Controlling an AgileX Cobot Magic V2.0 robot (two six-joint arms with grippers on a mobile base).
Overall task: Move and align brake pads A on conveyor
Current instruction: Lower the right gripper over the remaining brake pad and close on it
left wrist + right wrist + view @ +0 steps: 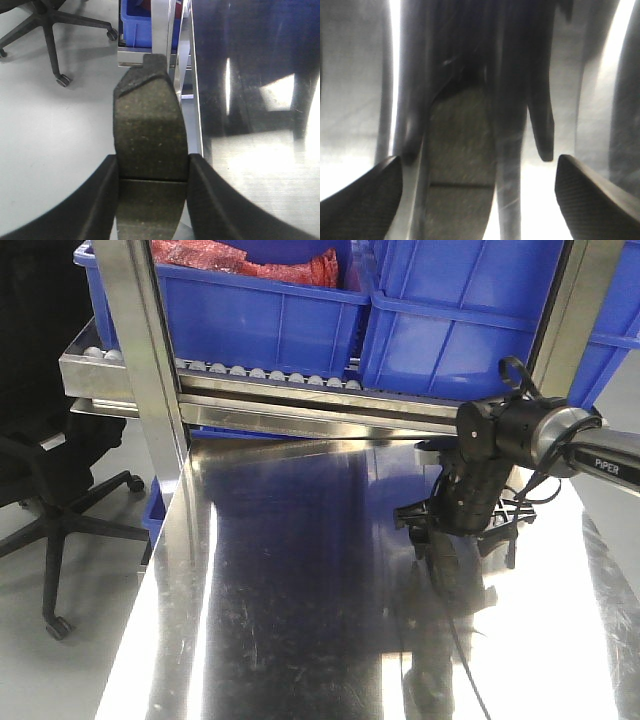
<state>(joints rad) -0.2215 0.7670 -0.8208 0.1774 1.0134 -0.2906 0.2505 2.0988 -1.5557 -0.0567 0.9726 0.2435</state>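
Observation:
One brake pad A [149,145], dark grey with a groove across its middle, is clamped between the fingers [102,195] of my left gripper [152,192]. It hangs over the grey floor, just left of the steel conveyor's edge. A second brake pad A [461,150] lies on the shiny steel conveyor between the spread fingers [367,197] of my right gripper [477,200], closer to the left finger and touching neither. In the front view the right gripper [462,545] points down over that pad [443,562]. The front view does not show the left gripper.
The steel conveyor [300,620] fills the front view. Behind it, blue bins [450,330] sit on a roller rack [260,375] with an upright post [150,370]. A black office chair [50,490] stands on the floor to the left.

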